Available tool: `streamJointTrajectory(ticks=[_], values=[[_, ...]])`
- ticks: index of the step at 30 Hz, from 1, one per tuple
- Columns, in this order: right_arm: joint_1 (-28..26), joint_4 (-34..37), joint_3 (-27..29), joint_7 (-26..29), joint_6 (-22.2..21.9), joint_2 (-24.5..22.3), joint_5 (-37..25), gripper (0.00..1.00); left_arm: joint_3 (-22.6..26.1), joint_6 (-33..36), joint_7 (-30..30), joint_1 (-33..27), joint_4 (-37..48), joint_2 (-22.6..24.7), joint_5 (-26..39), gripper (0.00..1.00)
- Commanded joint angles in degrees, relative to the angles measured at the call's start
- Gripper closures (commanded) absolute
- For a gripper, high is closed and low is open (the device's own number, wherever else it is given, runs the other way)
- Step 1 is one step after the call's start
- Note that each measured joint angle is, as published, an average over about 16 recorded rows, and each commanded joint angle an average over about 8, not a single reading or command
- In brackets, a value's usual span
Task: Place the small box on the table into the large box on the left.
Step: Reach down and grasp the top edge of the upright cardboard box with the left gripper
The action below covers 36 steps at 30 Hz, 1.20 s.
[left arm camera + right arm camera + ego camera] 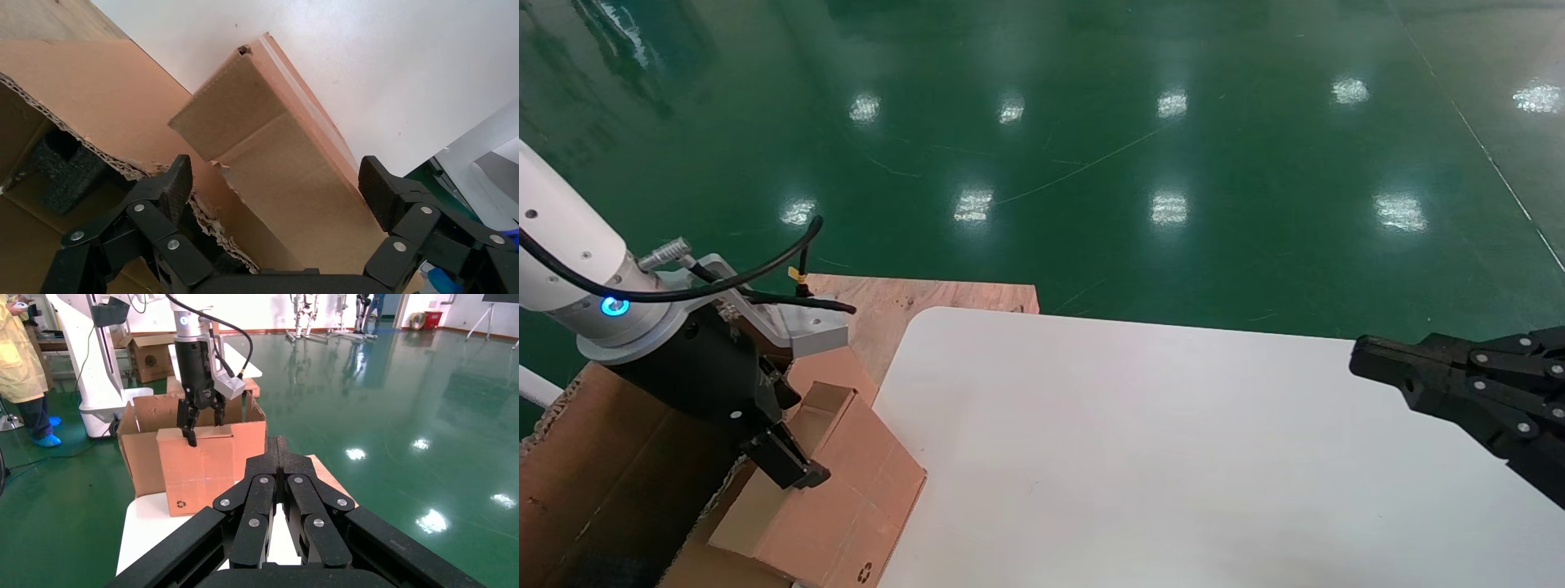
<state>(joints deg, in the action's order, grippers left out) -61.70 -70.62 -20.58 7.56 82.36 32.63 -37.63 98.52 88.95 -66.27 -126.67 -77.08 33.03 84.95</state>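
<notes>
A plain brown cardboard small box (834,490), with a small black recycling mark near one lower corner, stands at the left edge of the white table (1173,457), directly beneath the left gripper (784,437). In the right wrist view the small box (196,471) is upright, and it is noticeably wider than the gripper above it. The left gripper (200,419) hangs at the box's top edge with its jaws spread apart, one black finger (162,190) on each side of the box's top and nothing pinched between them; whether the pads touch the cardboard cannot be told. Just behind and to the outer side of this gripper is the large box (592,457), a big corrugated carton with ragged, torn flap edges, and in the left wrist view a block of black foam (64,171) shows inside it. The large box's near wall (144,453) is right up against the small box, between it and the carton's interior. A bare wooden board (911,302) lies beyond the gripper, under the table's far corner. The right gripper (278,447) hovers well apart over the table's right side, its fingers pressed together and holding nothing. All around is a glossy green floor (1091,147) reflecting ceiling lights; in the right wrist view a person in a yellow coat (21,361) stands far off to one side.
</notes>
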Motion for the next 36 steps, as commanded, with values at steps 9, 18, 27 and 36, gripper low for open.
streamJointTrajectory(ticks=[9, 18, 27, 36], values=[[0.0, 0.0, 0.0, 0.0, 0.0, 0.0, 0.0, 1.00, 2.5, -1.3, -1.0, -0.3, -0.1, 0.7, -0.2, 0.00], [0.0, 0.0, 0.0, 0.0, 0.0, 0.0, 0.0, 1.00, 3.6, -2.0, -1.5, 0.0, -0.1, 1.1, -0.3, 0.00], [0.0, 0.0, 0.0, 0.0, 0.0, 0.0, 0.0, 0.15, 3.9, -2.3, -1.2, 0.1, 0.1, 0.8, -2.2, 0.07], [0.0, 0.0, 0.0, 0.0, 0.0, 0.0, 0.0, 0.00, 3.8, -2.3, -1.2, 0.2, 0.1, 0.7, -2.3, 1.00]])
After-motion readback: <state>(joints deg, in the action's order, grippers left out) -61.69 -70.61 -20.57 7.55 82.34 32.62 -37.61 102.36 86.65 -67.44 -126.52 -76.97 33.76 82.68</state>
